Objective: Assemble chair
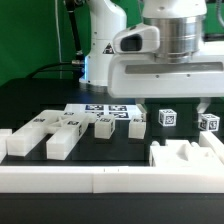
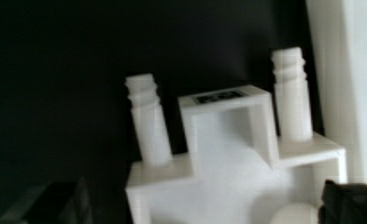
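Widely spread gripper (image 1: 172, 110) flanking chair part (image 2: 215, 165)

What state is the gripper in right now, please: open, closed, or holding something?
The gripper: open, jaws wide apart, holding nothing, poised above the white chair part.

A marker board (image 1: 92, 109) lay flat on the black table (image 1: 40, 100); a long white rail (image 1: 60, 179) ran along the near edge.
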Available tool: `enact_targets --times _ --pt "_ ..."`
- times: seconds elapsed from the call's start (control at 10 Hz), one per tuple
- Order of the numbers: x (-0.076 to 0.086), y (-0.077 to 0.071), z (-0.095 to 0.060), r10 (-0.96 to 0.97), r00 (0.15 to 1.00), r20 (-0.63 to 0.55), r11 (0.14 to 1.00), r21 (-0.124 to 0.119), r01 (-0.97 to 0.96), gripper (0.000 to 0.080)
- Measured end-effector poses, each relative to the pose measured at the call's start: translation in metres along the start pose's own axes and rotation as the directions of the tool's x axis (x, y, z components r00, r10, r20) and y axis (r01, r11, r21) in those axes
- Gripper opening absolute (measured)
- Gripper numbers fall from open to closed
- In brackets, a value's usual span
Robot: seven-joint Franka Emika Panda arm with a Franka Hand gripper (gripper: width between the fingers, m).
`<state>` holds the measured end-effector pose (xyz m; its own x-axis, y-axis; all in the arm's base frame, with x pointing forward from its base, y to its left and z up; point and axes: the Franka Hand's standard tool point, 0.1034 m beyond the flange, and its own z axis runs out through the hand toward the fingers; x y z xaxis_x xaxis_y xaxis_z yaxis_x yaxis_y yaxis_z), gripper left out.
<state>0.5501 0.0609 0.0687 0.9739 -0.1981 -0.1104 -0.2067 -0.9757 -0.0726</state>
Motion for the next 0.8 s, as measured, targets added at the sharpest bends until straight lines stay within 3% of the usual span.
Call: enact_targets --times 0.1,0.5,0.8 --pt "-0.007 0.006 0.003 0.006 1.000 0.000 1.000 -0.003 -0.006 0.0649" --pt "-0.006 0.006 0.005 0.008 1.000 -0.001 1.000 -0.002 -0.008 0.0649" --pt "-0.026 0.027 0.017 0.046 0.999 0.022 0.999 -0.011 -0.046 0.0649"
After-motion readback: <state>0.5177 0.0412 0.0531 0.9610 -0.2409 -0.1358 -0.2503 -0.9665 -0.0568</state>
